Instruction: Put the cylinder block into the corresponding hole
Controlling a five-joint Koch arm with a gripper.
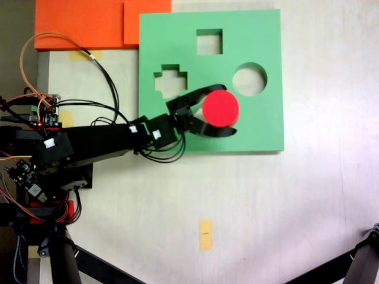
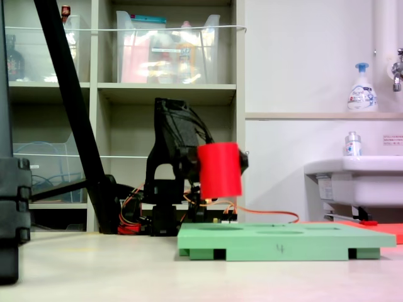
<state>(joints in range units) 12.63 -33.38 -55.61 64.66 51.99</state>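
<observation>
The red cylinder block (image 1: pixel 221 108) (image 2: pixel 219 170) hangs in the air above the green foam board (image 1: pixel 260 127) (image 2: pixel 283 242), held well clear of its surface. My black gripper (image 1: pixel 226 110) is shut on it, one jaw on each side of the block. From above, the block sits just left of and below the round hole (image 1: pixel 249 79), over another cut-out. The block leans slightly in a fixed view from the table's level.
The board also has a square cut-out (image 1: pixel 209 41) and a cross-shaped cut-out (image 1: pixel 170 82). Orange foam sheets (image 1: pixel 89 23) lie at the board's top left. A yellow tape mark (image 1: pixel 205 234) is on the table. Tripod legs (image 1: pixel 361 260) stand at the lower corners.
</observation>
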